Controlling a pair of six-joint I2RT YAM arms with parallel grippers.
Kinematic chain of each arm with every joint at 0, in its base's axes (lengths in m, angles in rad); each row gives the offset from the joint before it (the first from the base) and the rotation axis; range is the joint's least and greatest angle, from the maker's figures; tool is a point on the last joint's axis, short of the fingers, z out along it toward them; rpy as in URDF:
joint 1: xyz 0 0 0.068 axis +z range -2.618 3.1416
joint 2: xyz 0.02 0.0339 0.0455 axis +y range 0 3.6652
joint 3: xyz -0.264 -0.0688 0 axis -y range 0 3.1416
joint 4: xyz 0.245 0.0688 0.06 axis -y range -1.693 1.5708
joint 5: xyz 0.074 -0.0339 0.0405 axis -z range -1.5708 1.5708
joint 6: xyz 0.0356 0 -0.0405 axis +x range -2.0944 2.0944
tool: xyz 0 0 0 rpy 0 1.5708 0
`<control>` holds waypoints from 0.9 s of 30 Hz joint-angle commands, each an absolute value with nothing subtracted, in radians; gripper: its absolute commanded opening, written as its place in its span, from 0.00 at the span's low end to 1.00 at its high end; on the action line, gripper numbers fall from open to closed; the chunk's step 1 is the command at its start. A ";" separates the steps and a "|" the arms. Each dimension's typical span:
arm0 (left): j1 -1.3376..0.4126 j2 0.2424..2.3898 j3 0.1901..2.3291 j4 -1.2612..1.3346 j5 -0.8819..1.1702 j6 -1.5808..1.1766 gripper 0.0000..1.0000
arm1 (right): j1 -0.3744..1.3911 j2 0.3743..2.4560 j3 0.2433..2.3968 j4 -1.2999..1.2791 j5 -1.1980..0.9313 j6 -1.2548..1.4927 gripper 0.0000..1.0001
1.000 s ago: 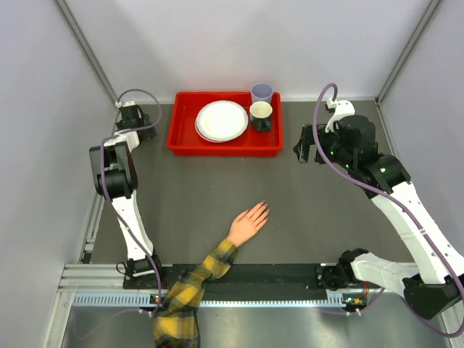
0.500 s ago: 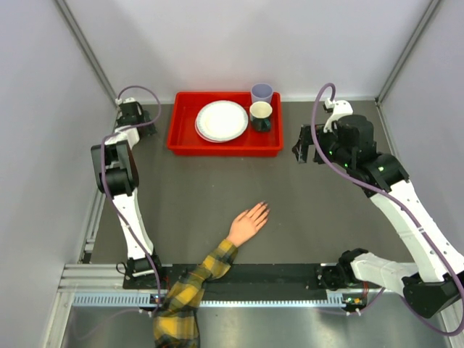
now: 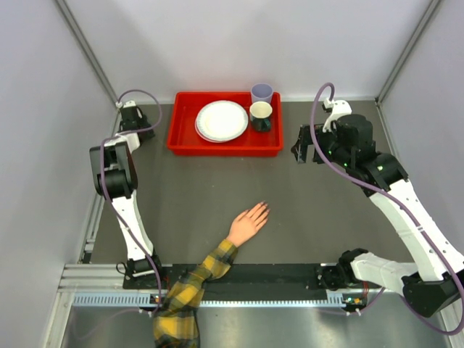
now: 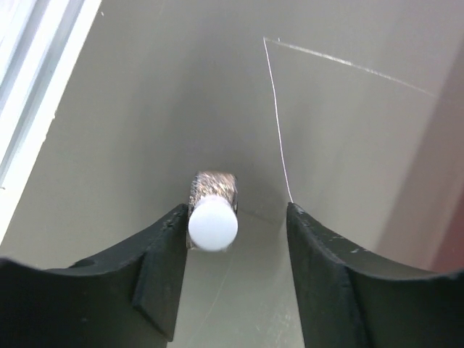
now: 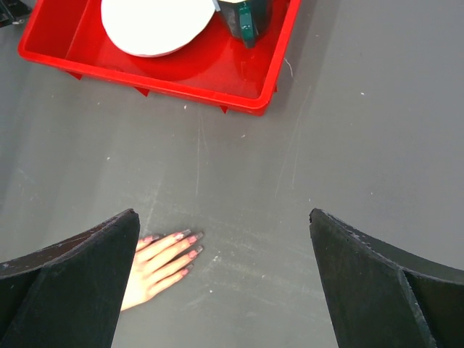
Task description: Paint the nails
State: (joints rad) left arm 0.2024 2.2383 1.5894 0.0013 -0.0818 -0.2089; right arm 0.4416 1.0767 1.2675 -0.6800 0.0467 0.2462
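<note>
The pale peach mannequin hand (image 3: 248, 221) lies palm down at the table's middle front, its arm in a yellow-and-black plaid sleeve (image 3: 192, 288). Its nails (image 3: 264, 208) point to the back right. In the right wrist view the nails (image 5: 190, 243) look pink and dark-tipped. My right gripper (image 3: 303, 148) is open and empty, high above the table at the back right, and its fingers frame the hand (image 5: 156, 264). My left gripper (image 3: 130, 116) is at the back left corner. It is open (image 4: 235, 217) around a small glittery bottle with a white cap (image 4: 213, 221), which sits against the left finger.
A red tray (image 3: 225, 145) at the back middle holds a white plate (image 3: 222, 120) and a dark cup (image 3: 261, 114). A lilac cup (image 3: 262, 93) stands at its back edge. Grey walls close in the left, back and right sides.
My right gripper has barely moved. The left gripper has barely moved, and the hand has not moved.
</note>
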 commanded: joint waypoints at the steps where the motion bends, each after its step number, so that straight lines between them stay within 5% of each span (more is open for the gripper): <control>1: 0.206 2.188 1.534 -0.008 -0.043 -0.222 0.58 | 0.434 1.077 1.266 -0.635 0.029 0.242 0.99; 10: 0.206 2.192 1.563 0.005 -0.107 -0.222 0.57 | 0.434 1.078 1.266 -0.637 0.025 0.244 0.99; 17: 0.204 2.224 1.614 -0.055 -0.163 -0.250 0.45 | 0.434 1.074 1.267 -0.641 0.028 0.242 0.99; 27: 0.203 2.218 1.615 -0.049 -0.160 -0.235 0.49 | 0.434 1.081 1.267 -0.637 0.021 0.244 0.99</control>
State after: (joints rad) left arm 0.2024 2.2181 1.5764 -0.0418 -0.1467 -0.2367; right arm 0.4416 1.0767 1.2675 -0.6800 0.0311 0.2466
